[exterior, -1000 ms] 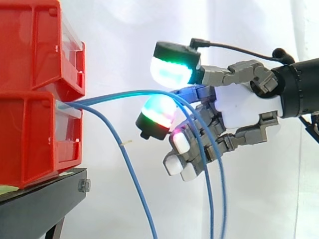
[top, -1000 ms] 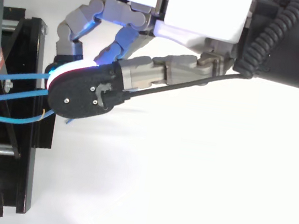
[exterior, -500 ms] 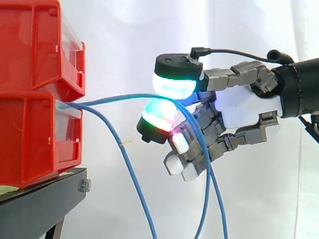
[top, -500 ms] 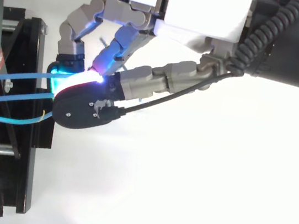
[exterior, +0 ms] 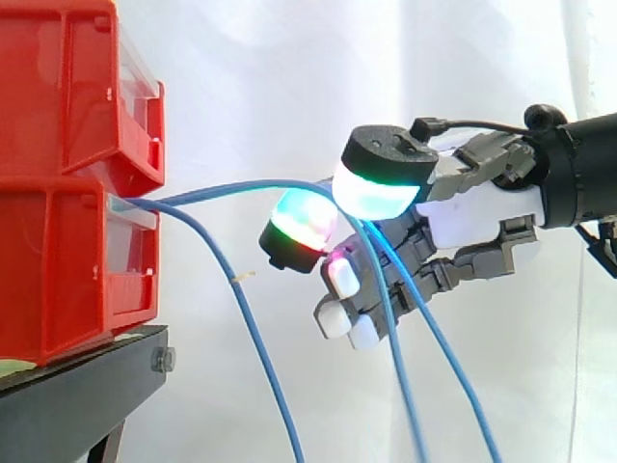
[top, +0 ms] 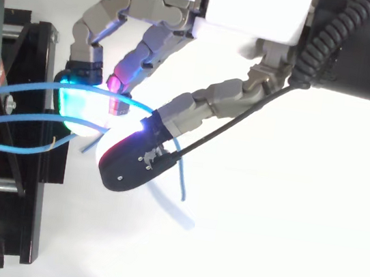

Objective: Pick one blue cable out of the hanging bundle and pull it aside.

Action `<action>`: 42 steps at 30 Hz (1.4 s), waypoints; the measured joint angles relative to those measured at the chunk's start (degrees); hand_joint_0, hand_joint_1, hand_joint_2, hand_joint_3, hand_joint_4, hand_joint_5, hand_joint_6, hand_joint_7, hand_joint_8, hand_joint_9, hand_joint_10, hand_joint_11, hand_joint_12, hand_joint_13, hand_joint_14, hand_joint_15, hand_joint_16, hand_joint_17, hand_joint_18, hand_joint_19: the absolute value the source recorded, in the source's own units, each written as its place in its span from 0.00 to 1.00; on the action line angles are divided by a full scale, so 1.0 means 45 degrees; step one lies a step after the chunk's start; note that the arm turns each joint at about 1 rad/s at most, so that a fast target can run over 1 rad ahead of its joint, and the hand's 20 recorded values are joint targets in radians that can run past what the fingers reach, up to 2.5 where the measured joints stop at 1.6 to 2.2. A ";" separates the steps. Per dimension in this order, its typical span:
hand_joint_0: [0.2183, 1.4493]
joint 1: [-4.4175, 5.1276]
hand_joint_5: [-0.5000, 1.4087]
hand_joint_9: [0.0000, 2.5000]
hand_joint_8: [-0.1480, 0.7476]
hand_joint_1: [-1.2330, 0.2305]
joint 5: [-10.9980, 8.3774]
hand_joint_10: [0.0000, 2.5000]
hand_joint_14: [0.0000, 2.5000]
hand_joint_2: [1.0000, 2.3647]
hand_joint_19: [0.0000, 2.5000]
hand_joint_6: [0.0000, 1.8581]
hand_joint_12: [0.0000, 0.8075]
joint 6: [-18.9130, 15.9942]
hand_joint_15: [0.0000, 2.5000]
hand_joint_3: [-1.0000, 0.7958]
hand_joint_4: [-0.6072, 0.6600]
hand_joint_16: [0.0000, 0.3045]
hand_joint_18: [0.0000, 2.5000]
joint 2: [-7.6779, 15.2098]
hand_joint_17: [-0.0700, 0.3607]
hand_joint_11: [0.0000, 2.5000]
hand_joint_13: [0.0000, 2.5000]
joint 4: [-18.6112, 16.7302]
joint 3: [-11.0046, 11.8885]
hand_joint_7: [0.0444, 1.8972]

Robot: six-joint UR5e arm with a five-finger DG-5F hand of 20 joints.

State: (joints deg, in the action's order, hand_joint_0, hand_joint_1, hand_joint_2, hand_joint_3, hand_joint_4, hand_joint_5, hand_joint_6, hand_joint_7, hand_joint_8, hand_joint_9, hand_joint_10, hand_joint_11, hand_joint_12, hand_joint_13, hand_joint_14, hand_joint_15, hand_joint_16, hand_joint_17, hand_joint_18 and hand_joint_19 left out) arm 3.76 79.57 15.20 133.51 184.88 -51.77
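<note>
The red bins (exterior: 67, 193) are hard plastic, smooth and shiny. Their fronts (exterior: 138, 241) are clear plastic you can see through. The stand (exterior: 77, 400) under them is black metal, dull and not shiny, with a bright silver bolt (exterior: 162, 360) in it. The curtain (exterior: 270, 87) behind is soft white cloth with gentle folds. The blue cables (exterior: 253, 328) have a smooth, rubbery skin, and a small yellowish tie is wrapped round one, its end poking out. The hand (exterior: 472, 207) has a glossy white plastic palm and dull grey parts that look like metal. Its fingertips (exterior: 304, 220) are smooth, milky pads with matt black backs.
</note>
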 measured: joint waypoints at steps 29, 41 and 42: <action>0.25 -0.0041 0.20 0.39 0.40 0.21 0.0189 0.01 0.01 0.00 0.17 0.49 0.31 0.0021 0.18 0.28 0.48 0.14 0.28 0.0000 0.39 0.22 0.32 0.0189 0.0000 0.45; 0.25 -0.0092 0.21 0.42 0.43 0.56 0.0281 0.01 0.01 0.00 0.20 0.45 0.33 0.0018 0.19 0.28 0.50 0.15 0.26 -0.0001 0.40 0.20 0.33 0.0515 0.0000 0.44; 0.25 -0.0101 0.21 0.41 0.43 0.56 0.0283 0.01 0.01 0.00 0.20 0.45 0.33 0.0015 0.19 0.28 0.50 0.15 0.26 -0.0001 0.40 0.21 0.33 0.0542 0.0000 0.44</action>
State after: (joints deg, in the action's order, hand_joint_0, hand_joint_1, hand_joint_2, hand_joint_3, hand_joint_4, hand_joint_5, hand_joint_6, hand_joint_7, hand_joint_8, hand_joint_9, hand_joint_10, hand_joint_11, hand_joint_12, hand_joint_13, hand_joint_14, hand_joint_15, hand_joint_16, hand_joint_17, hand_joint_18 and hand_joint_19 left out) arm 3.31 80.84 15.27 133.51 187.32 -51.77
